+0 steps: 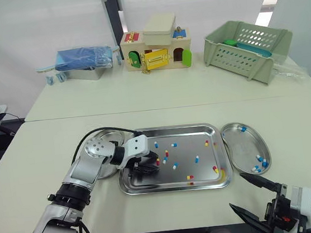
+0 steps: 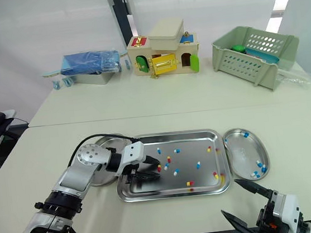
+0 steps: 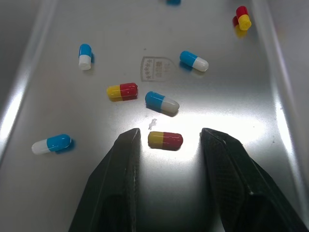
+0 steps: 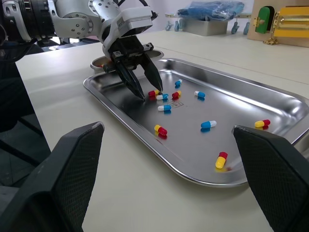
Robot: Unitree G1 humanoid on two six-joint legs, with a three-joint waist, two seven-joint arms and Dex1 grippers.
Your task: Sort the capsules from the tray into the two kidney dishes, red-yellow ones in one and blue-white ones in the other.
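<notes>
Right gripper (image 1: 237,190) hangs over the desk (image 1: 171,207) near its front edge, jaws spread wide. Left gripper (image 3: 170,131) is low in the tray (image 1: 186,138), jaws spread, and a red-yellow capsule (image 3: 165,139) lies between them untouched. Some blue-white capsules (image 1: 260,163) lie in the right dish (image 1: 240,146).

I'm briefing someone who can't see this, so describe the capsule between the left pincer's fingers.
Find the steel tray in the middle of the near table, then the left pincer poised over its left part. The red-yellow capsule lies crosswise between the open fingertips; its nearest neighbour is blue-white.
</notes>
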